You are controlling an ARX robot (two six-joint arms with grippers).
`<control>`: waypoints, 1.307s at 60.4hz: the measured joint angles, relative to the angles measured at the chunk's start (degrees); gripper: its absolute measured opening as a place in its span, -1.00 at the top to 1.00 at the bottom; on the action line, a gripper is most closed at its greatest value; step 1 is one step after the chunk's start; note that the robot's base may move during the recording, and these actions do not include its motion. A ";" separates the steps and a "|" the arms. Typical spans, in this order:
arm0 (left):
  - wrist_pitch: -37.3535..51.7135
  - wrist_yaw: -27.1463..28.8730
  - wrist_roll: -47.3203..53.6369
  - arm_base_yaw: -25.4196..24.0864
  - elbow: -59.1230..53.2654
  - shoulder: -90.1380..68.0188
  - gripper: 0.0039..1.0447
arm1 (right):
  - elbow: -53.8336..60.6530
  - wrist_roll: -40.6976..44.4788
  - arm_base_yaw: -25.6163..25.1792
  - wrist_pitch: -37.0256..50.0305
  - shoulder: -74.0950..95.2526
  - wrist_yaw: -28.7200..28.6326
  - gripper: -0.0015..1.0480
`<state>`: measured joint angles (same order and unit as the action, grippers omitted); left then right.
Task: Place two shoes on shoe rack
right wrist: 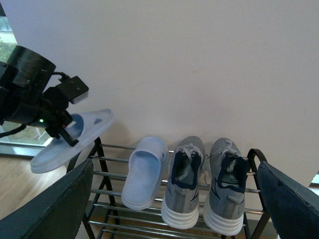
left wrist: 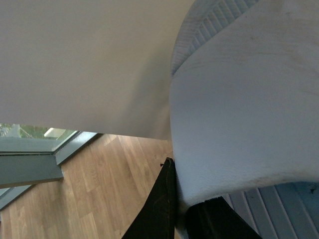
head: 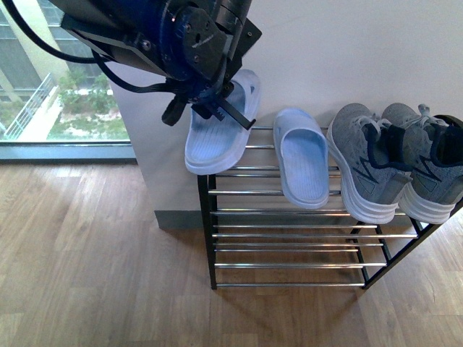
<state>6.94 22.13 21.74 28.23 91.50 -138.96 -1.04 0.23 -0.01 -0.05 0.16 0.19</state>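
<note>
L gripper (head: 211,101) sits upper left of front view, clamped on a pale blue slide (head: 217,134). The slide hangs tilted, heel end low, over the left end of the shoe rack (head: 206,217), which fills centre-right of frame. It looks near or over the top rods; contact can't be told. In the L wrist view the slide's strap fills the right half, with a dark finger (left wrist: 159,209) at bottom centre pressed along its edge.

Already on the top tier: second slide (head: 302,165) at centre, then the grey knit sneaker pair (head: 394,166) at right, all heels toward the cam. Free slot is only the left end, beside the resting slide.

R gripper (right wrist: 174,199): jaws spread wide at both lower corners of the R wrist view, holding nothing, well back from the rack.

Step in hand, by my read: set the held slide down in the left slot. To do it well:
- level the slide so the sole spans at least two rods, else the heel dips thru the gap
- keep it inboard of the black side frame but not atop the other slide
- lower till the sole bears, then release. Dropping it tilted risks a slide-off to the wood floor (head: 87,253).
</note>
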 joint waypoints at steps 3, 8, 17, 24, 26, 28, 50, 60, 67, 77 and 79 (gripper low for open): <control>-0.13 0.22 -0.13 0.31 1.53 -1.22 0.97 | 0.00 0.00 0.00 0.00 0.00 0.00 -0.82; -0.96 0.39 -0.59 0.96 3.93 -3.19 0.97 | 0.00 0.00 0.00 0.00 0.00 0.00 -0.82; -2.60 1.55 -1.99 2.56 7.76 -6.71 0.97 | 0.00 0.00 0.00 0.00 0.00 0.00 -0.82; -3.02 3.37 -2.73 3.34 8.92 -8.48 0.97 | 0.00 0.00 0.00 0.00 0.00 0.00 -0.82; -3.02 3.69 -3.08 3.52 9.20 -9.01 0.97 | 0.00 -0.02 0.00 0.00 0.00 0.00 -0.82; -3.02 4.17 -3.30 3.63 9.51 -9.44 0.97 | 0.00 0.00 0.00 0.00 0.00 0.00 -0.82; -3.21 7.69 -3.69 3.56 13.22 -14.12 0.97 | 0.00 -0.02 0.00 0.00 0.00 0.00 -0.82; -4.24 7.89 -3.63 3.54 14.78 -15.28 0.97 | 0.00 0.00 0.00 0.00 0.00 0.00 -0.82; -5.03 7.93 -4.09 3.54 15.45 -15.39 0.80 | 0.00 -0.02 0.00 0.00 0.00 0.00 -0.82; -5.05 7.76 -5.53 3.58 15.50 -15.39 0.32 | 0.00 -0.02 0.00 0.00 0.00 0.00 -0.82; -5.07 7.63 -5.95 3.61 15.50 -15.34 0.22 | 0.00 0.00 0.00 0.00 0.00 0.00 -0.82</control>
<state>1.87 29.76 15.79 31.83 107.00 -154.30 -1.04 0.23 -0.01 -0.05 0.16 0.19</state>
